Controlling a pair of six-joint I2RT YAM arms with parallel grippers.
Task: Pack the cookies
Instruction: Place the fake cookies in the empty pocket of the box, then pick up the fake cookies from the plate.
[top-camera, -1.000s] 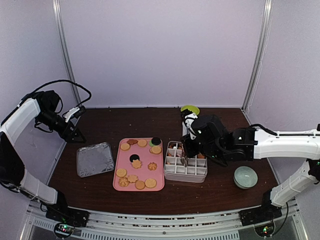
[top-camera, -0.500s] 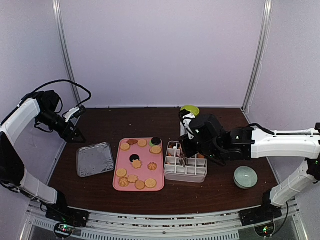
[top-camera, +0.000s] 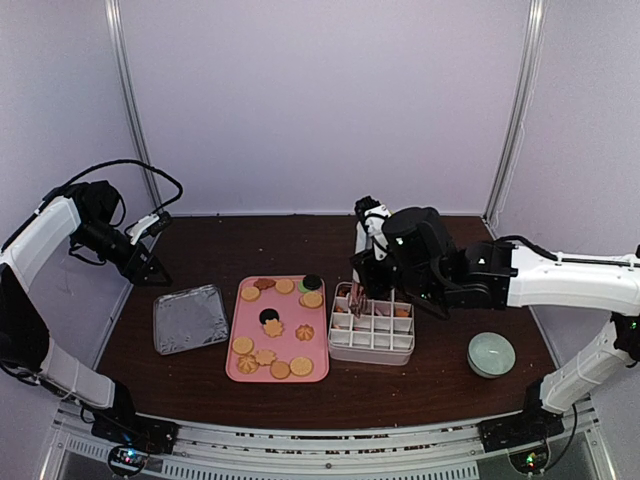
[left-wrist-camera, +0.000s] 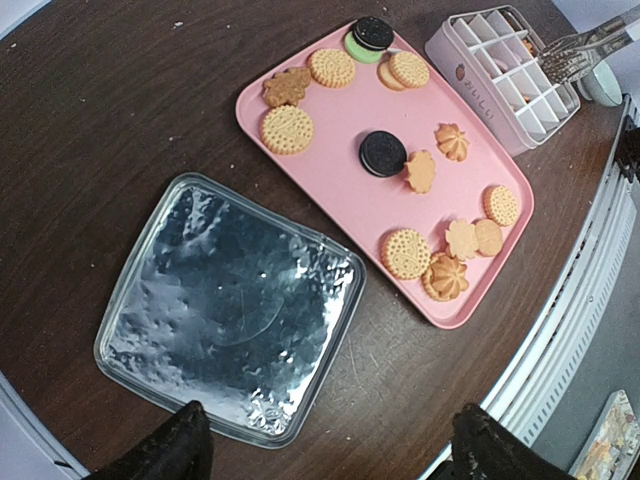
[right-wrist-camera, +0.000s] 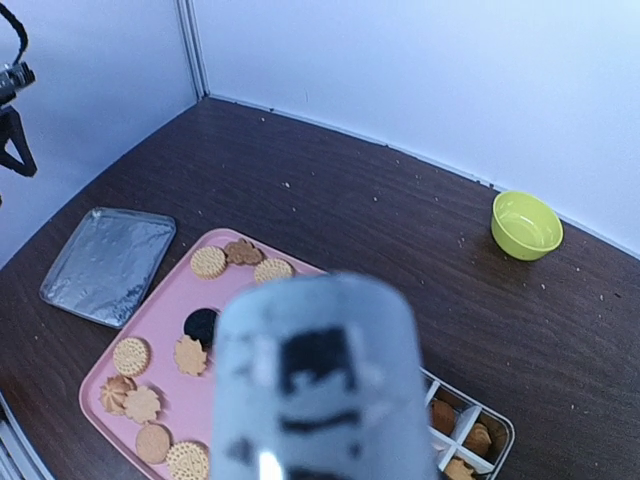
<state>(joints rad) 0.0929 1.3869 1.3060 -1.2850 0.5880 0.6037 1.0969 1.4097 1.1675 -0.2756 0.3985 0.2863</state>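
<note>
A dark wooden table (top-camera: 200, 250) is filling the floor of a white-walled booth, and the two arms are standing well apart over it. The left gripper (left-wrist-camera: 340, 445) is hovering high above the back-left corner, its fingers (left-wrist-camera: 185, 445) spread wide with nothing between them. The right gripper (top-camera: 362, 280) is hanging over the left rear corner of the white divided box (top-camera: 372, 350). A blurred grey shape is blocking its own camera, so its fingers are not showing, but the metal tongs (left-wrist-camera: 578, 52) are hanging from it in the air, so it is judged to be clamping them. The tongs are sloping down from the gripper, tips over the box's left compartments. Some biscuits are already sitting in the box. The remaining cookies (top-camera: 273, 327) are lying flat on the pink tray (left-wrist-camera: 330, 160), which is sitting just beside the box on its left. So the next cookie is lying to the left of the tong tips, and the right arm is far nearer.
</note>
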